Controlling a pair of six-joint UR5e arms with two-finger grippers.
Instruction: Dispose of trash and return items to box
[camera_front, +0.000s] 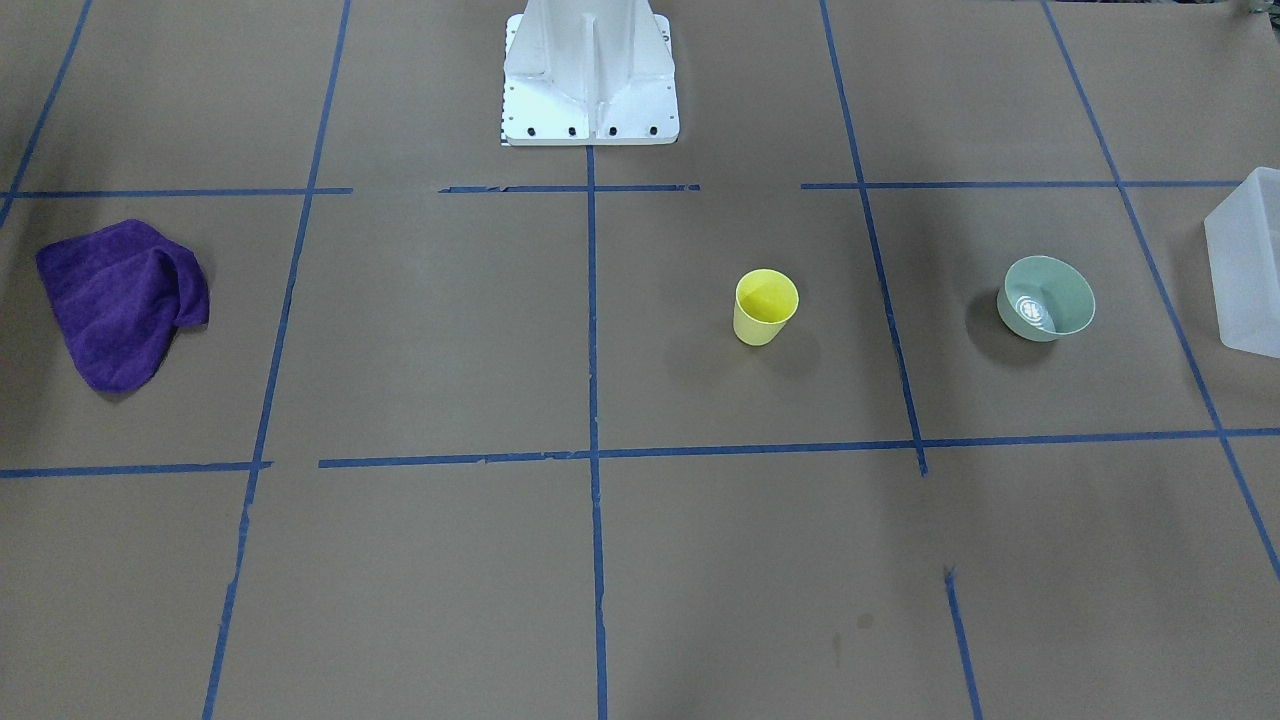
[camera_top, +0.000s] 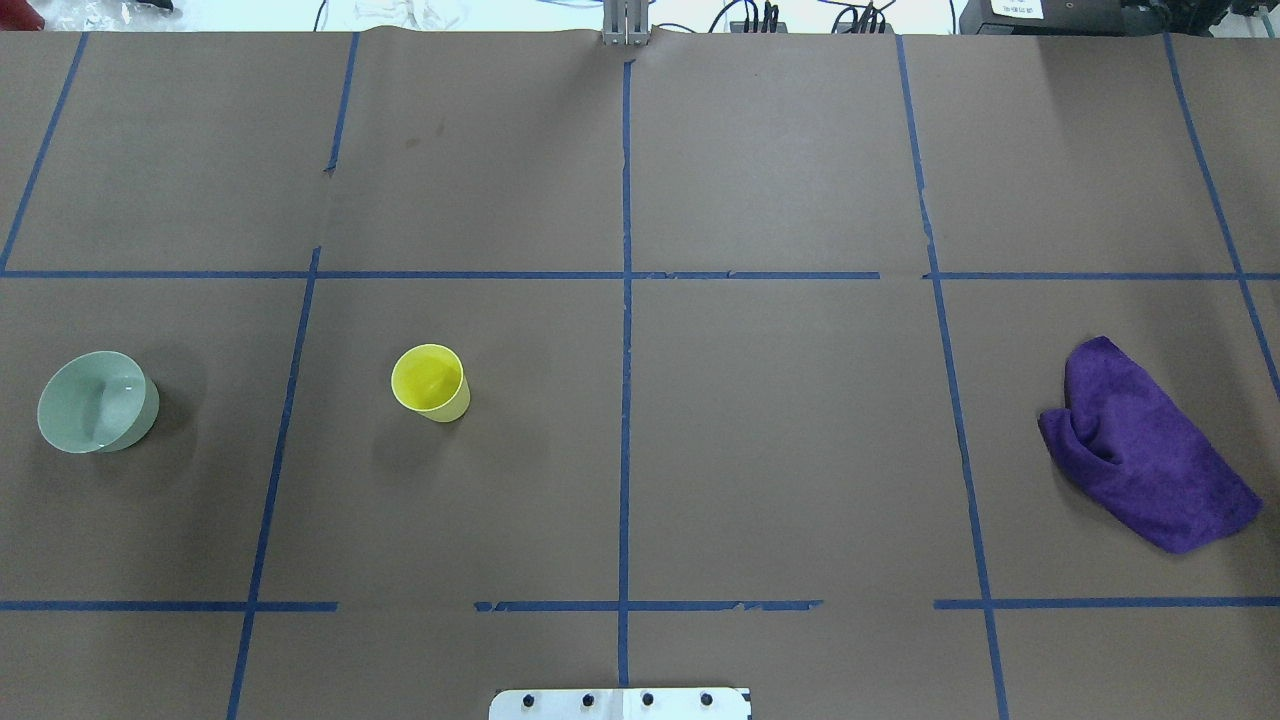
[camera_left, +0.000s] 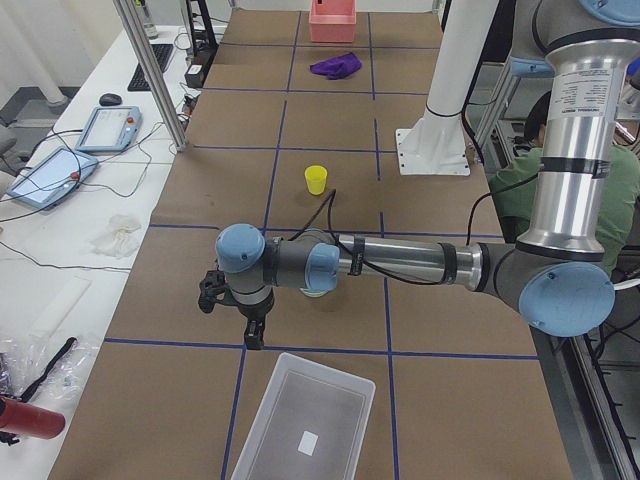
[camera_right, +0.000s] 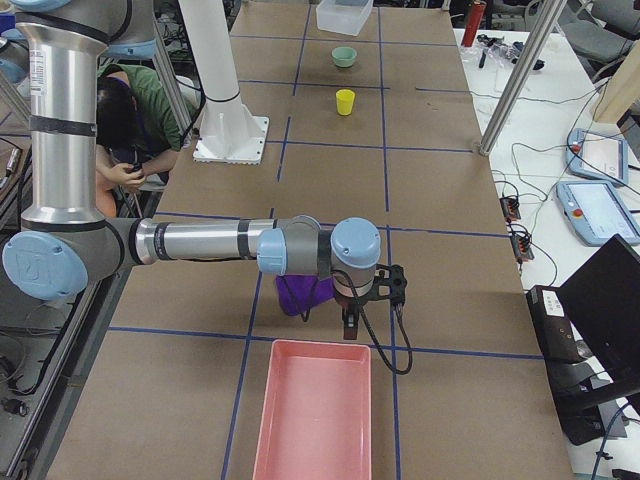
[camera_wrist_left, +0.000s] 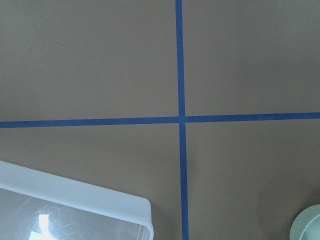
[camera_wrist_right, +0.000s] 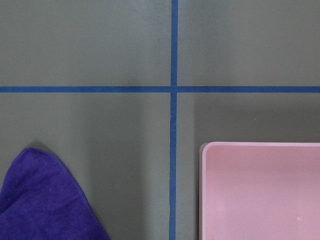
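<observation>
The yellow cup (camera_front: 766, 307) stands upright on the brown table (camera_front: 430, 330), also in the overhead view (camera_top: 430, 382). The pale green bowl (camera_front: 1046, 298) sits farther toward my left side (camera_top: 97, 401); its edge shows in the left wrist view (camera_wrist_left: 307, 225). The frosted-white box (camera_left: 305, 425) stands beyond the bowl, its corner in the left wrist view (camera_wrist_left: 65, 205). My left gripper (camera_left: 252, 338) hangs between bowl and box. My right gripper (camera_right: 350, 325) hangs by the purple cloth. I cannot tell whether either gripper is open or shut.
A purple cloth (camera_top: 1145, 445) lies crumpled on my right side, also in the right wrist view (camera_wrist_right: 45, 200). A pink bin (camera_right: 312, 410) stands beyond it at the table's end (camera_wrist_right: 260, 190). The white robot base (camera_front: 590, 80) stands at the table's edge. Blue tape lines grid the table.
</observation>
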